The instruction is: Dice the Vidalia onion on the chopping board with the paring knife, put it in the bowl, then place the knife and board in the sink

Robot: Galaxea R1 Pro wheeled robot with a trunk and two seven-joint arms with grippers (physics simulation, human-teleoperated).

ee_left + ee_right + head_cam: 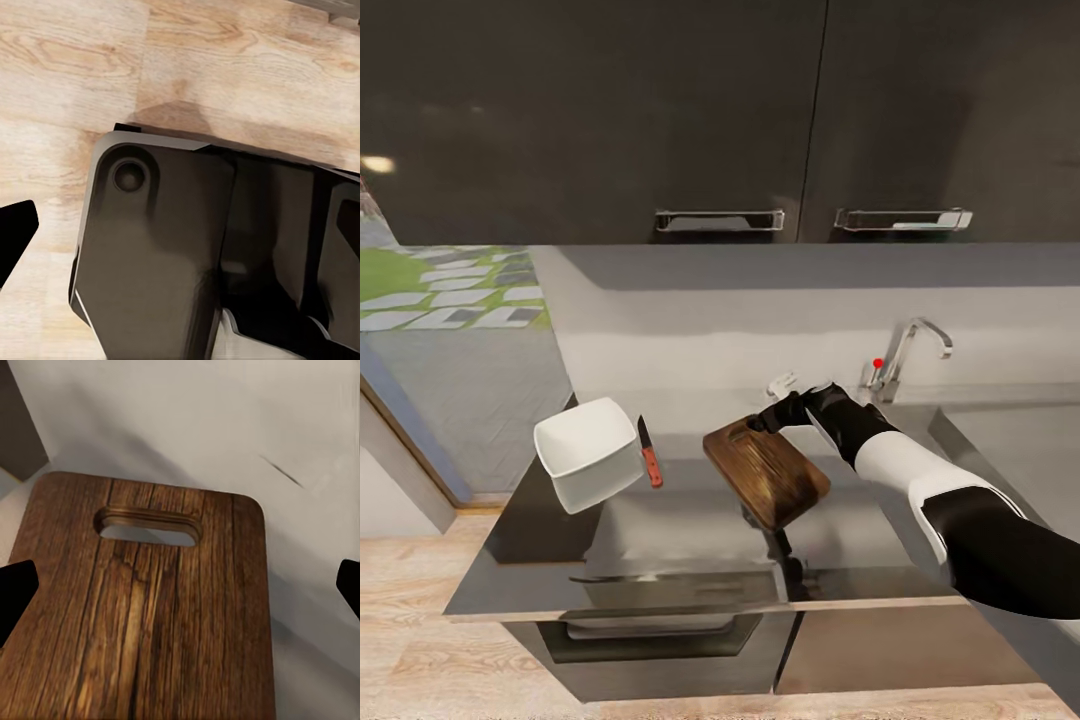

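A: Far left on the countertop (690,520)?

B: Glossy white bowl (588,452), standing upright near the left end. Just right of it, paring knife (649,454), red handle toward the front edge, dark blade pointing at the back wall.

A: Further right?

B: Chopping board (768,473), dark wood grain, lying at an angle with the oval handle slot at its far end. Right gripper (772,418) directly over that slot end. From the right wrist camera, board (142,607) spread below with the slot in plain sight, two dark fingertips (15,592) far apart at either edge of the picture, so spread wide, nothing between them.

A: Sink?

B: Chrome gooseneck tap (910,352) with a red dot at the back right; basin itself hidden behind the arm, hard to make out.

A: Left gripper?

B: One dark fingertip (13,238) at the edge of the left wrist camera, above the robot's dark base (172,255) and the wooden floor (90,67). Spread impossible to judge. Onion nowhere made out.
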